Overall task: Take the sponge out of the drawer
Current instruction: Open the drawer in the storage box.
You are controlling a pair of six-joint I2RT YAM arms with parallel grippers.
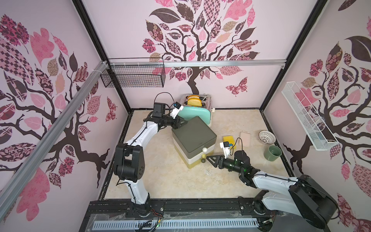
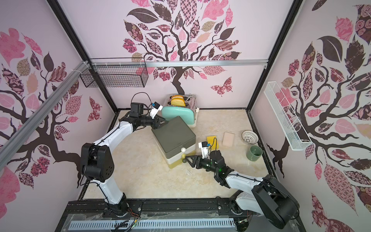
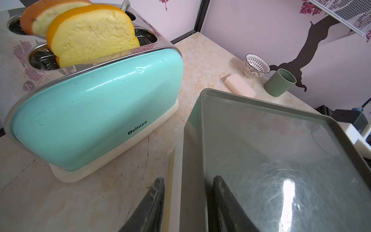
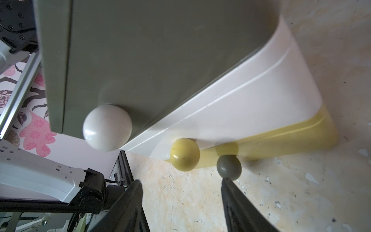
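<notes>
While all three drawers of the small drawer chest (image 1: 193, 133) look shut, no sponge inside shows; a yellow sponge (image 1: 228, 139) and a pink sponge (image 1: 245, 138) lie on the table at its 3 o'clock. At 11 o'clock the left gripper (image 1: 181, 122) is clamped on the chest's back corner. At 5 o'clock the right gripper (image 1: 210, 158) is parted and empty, one fingertip by the grey-green knob (image 4: 228, 166). The opening step seems to be in hand: next, centre on a knob, close, pull.
</notes>
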